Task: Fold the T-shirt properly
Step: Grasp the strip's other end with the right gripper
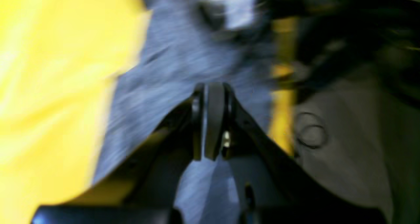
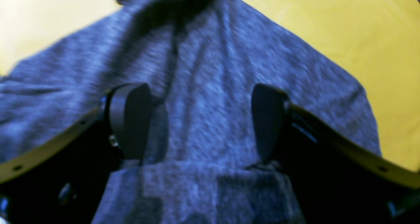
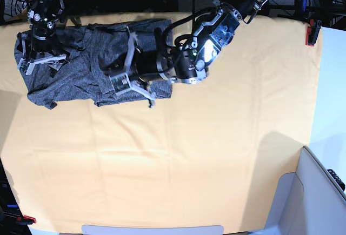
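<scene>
While the base view gives only dark arm shapes over the cloth, the wrist views resolve the jaws: the left gripper [image 1: 214, 119] has its pads pressed together, and whether any fabric is pinched between them cannot be told through the blur; the right gripper [image 2: 200, 122] stands wide, its pads [image 2: 131, 119] well apart over bunched fabric. The T-shirt [image 3: 81, 67], heather-grey and mottled, lies crumpled at the far left corner of the yellow-orange table cloth [image 3: 189, 159], with creases and one fold running up between the right pads.
</scene>
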{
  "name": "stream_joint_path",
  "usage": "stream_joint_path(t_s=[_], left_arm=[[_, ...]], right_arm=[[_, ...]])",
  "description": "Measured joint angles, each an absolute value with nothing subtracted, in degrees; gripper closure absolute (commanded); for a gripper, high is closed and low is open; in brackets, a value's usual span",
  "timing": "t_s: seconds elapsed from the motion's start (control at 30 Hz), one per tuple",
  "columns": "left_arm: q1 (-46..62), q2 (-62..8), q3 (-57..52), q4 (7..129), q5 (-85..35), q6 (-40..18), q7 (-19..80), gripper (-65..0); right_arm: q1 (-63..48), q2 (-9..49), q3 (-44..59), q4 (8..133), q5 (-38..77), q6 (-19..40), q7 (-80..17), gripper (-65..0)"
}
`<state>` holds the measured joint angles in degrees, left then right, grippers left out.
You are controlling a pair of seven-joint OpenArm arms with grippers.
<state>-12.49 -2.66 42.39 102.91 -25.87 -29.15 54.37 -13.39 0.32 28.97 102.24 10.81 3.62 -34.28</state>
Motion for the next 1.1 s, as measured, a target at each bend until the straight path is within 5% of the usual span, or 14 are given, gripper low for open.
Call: stream_joint_path(t_s=[0.3, 0.6, 0.8, 1.1], left_arm=[[-9.91, -8.38, 36.75, 102.91, -25.63, -26.57, 55.22, -0.5], [-6.02, -12.53, 36.84, 102.87, -25.78, -26.57, 51.72, -0.5], [-5.98, -13.85, 36.84, 102.8, -25.85, -26.57, 51.13, -0.5], [-4.19, -13.65, 31.75, 102.15, -25.65, -26.57, 51.55, -0.5]], right_arm=[[-12.71, 0.99, 23.49, 116.42, 10.46, 10.63, -33.56, -44.0], [-11.97, 1.08, 3.05, 115.96, 10.52, 12.08, -34.52, -1.1], [-14.26, 1.37, -2.24, 115.9, 10.7, 12.25, -34.2, 0.0], [-15.86, 2.83, -1.85, 113.56, 10.55, 12.01, -46.96, 0.0]])
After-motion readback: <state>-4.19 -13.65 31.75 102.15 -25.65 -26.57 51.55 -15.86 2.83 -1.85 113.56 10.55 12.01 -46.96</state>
